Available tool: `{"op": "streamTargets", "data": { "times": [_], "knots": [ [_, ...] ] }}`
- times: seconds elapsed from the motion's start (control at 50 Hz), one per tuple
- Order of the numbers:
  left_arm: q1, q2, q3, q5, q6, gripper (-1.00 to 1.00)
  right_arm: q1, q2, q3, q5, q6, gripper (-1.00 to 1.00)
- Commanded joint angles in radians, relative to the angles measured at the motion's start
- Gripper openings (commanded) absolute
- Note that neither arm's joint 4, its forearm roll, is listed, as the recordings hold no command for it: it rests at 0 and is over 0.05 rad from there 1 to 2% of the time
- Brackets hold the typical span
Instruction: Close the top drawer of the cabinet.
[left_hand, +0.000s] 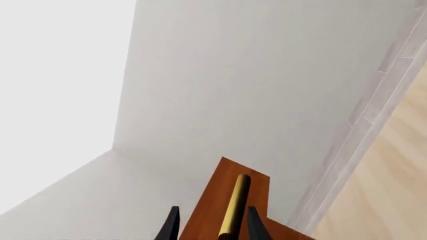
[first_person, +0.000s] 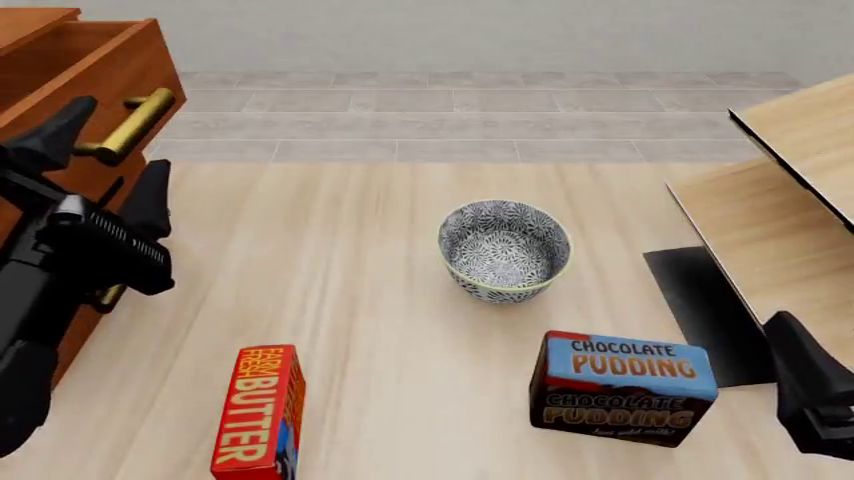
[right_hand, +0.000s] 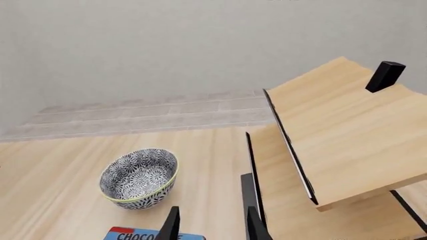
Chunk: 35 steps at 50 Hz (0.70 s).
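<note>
Nearby, the left gripper (first_person: 100, 170) stands open at the top drawer's (first_person: 87, 65) brass handle (first_person: 134, 125), holding nothing.
Closest on the table (first_person: 374, 300) lie one butter box (first_person: 260, 425) and one chocolate pudding box (first_person: 621, 388), with bare wood between them; one patterned bowl (first_person: 505, 250) sits farther in. The right gripper (right_hand: 210, 227) is open and empty, low by the pale shelf unit (first_person: 787, 200). At far left the cabinet (first_person: 100, 235) holds the drawer pulled out, its bar handle running slantwise along the front.
</note>
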Motion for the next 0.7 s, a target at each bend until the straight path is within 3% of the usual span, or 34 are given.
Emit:
{"op": "streamTargets", "data": {
  "times": [0.02,0.7],
  "knots": [
    [0.019,0.015,-0.009,0.000,0.015,1.00,-0.008,0.000,-0.001,-0.007,0.012,1.00],
    [0.066,0.037,-0.005,0.000,0.044,1.00,-0.002,-0.002,-0.001,-0.010,0.018,1.00]
  ]
}}
